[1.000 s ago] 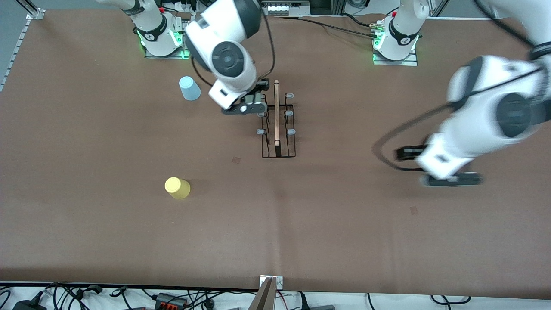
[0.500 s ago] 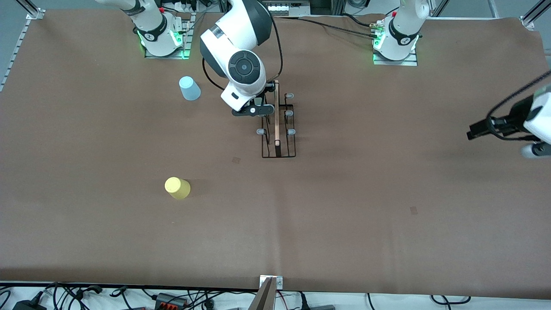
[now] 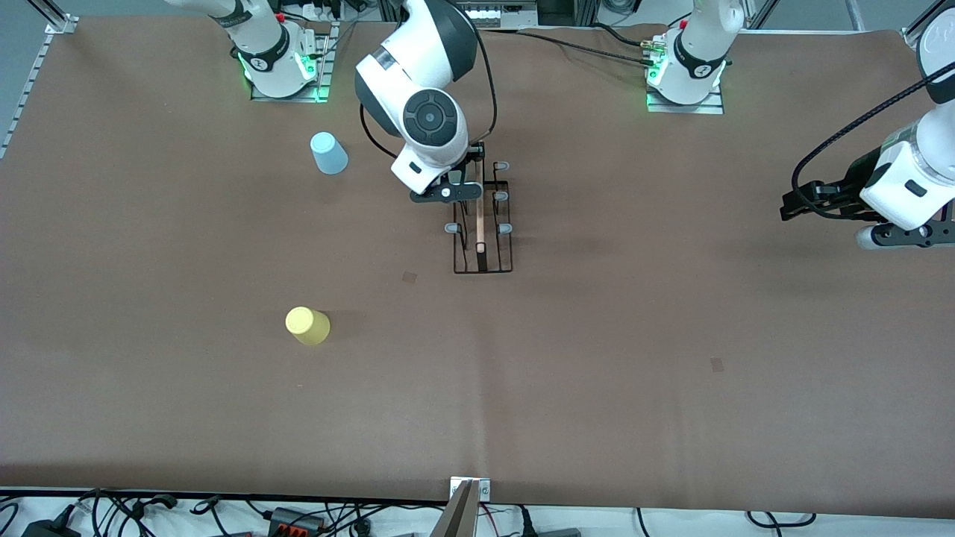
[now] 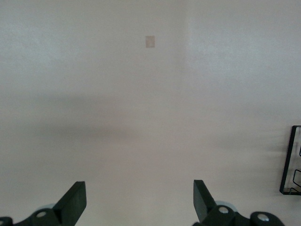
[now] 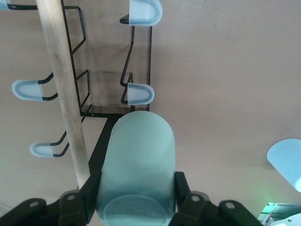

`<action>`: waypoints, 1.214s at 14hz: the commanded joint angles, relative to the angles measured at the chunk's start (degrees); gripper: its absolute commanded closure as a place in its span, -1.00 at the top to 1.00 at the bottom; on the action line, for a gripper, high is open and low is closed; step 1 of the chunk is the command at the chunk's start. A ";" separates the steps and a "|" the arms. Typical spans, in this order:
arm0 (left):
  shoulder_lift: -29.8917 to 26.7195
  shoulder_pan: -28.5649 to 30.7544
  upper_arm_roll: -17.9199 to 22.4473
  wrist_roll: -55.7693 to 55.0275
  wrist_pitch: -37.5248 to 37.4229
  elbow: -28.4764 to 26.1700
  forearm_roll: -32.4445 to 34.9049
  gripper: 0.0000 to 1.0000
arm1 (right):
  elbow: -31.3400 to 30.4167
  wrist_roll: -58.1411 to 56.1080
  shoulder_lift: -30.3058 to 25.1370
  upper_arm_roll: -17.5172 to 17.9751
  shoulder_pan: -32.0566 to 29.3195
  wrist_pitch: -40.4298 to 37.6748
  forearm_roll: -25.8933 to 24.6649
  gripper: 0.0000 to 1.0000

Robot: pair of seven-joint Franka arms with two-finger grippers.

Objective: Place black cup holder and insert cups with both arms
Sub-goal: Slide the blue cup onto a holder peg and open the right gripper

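The black cup holder [image 3: 483,237] stands mid-table with its wooden rod handle [image 5: 63,94] on top and pale-tipped pegs [image 5: 140,93] on both sides. My right gripper [image 3: 446,192] hangs over the holder's end nearest the robot bases, shut on the mint green cup [image 5: 136,155]. The cup's end lies close to one peg; the front view hides this cup. A light blue cup [image 3: 328,153] stands toward the right arm's base. A yellow cup [image 3: 307,326] sits nearer the front camera. My left gripper [image 3: 906,236] is open over bare table at the left arm's end.
Brown table cover [image 3: 597,358] spreads wide around the holder. The holder's corner [image 4: 294,160] shows at the edge of the left wrist view. A small square mark [image 4: 150,41] is on the cover. Cables lie along the table's front edge [image 3: 298,514].
The left arm has swung away from the middle toward its own end of the table. My right gripper has shifted slightly closer over the holder, still holding the green cup.
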 commanded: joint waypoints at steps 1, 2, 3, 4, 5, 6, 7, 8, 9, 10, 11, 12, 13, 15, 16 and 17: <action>-1.19 0.37 -0.15 0.18 2.19 -1.35 2.30 1.00 | 0.20 0.62 1.32 -0.48 0.66 0.70 1.08 -0.38; -1.11 0.63 -0.15 -1.39 2.72 -1.43 2.58 1.00 | 0.20 0.62 1.93 -0.48 0.66 1.05 1.08 -0.38; -0.76 0.72 -0.06 -3.06 3.33 -1.35 2.76 1.00 | 0.20 0.62 2.81 -0.48 0.66 1.83 1.08 -0.37; -0.75 0.81 -0.06 -3.16 3.86 -1.35 3.11 1.00 | 0.11 0.62 3.69 -0.39 1.09 2.97 1.08 -0.22; -0.84 0.81 -0.06 -2.12 3.69 -1.26 3.46 1.00 | 0.11 1.23 4.04 -0.48 1.79 3.77 0.90 0.66; -0.93 0.89 0.03 -0.11 3.61 -1.26 3.38 1.00 | 0.37 3.32 4.05 -0.56 2.06 3.95 0.73 1.00; -0.84 0.89 0.12 1.22 3.78 -1.17 3.38 1.00 | 0.64 4.48 3.87 -0.57 1.54 3.60 0.21 1.00; -0.93 0.89 0.20 0.62 3.08 -0.91 3.29 1.00 | 0.64 4.75 3.00 -0.91 1.27 3.16 0.20 1.00; -0.93 0.89 0.38 0.53 2.38 -0.91 3.29 1.00 | 0.73 4.14 0.64 -1.44 0.05 2.64 0.29 1.00; -0.93 0.89 0.47 0.53 2.20 -0.91 3.29 1.00 | 0.73 4.05 -1.73 -1.88 -1.35 1.67 0.11 1.00; -0.93 0.89 0.56 0.44 2.20 -0.82 2.94 1.00 | 0.73 4.05 -3.41 -2.75 -2.67 0.71 0.02 1.00; -0.84 0.89 0.56 0.53 2.29 -0.65 2.68 1.00 | 0.81 3.26 -4.82 -4.24 -4.51 0.35 -0.50 1.00; -0.84 0.81 0.56 0.44 2.37 -0.56 2.67 1.00 | 0.81 2.13 -5.00 -5.74 -6.44 0.35 -1.46 1.00; -0.75 0.89 0.56 0.79 2.29 -0.29 2.67 1.00 | 1.25 0.63 -3.78 -7.67 -10.57 1.13 -5.49 1.00; -0.67 0.89 0.56 0.88 2.29 -0.29 2.67 1.00 | 1.51 -0.16 -2.21 -7.77 -13.38 1.92 -7.95 1.00; -0.66 0.89 0.56 0.70 2.29 -0.29 2.67 1.00 | 2.65 -1.56 -0.19 -7.77 -15.93 3.58 -9.19 1.00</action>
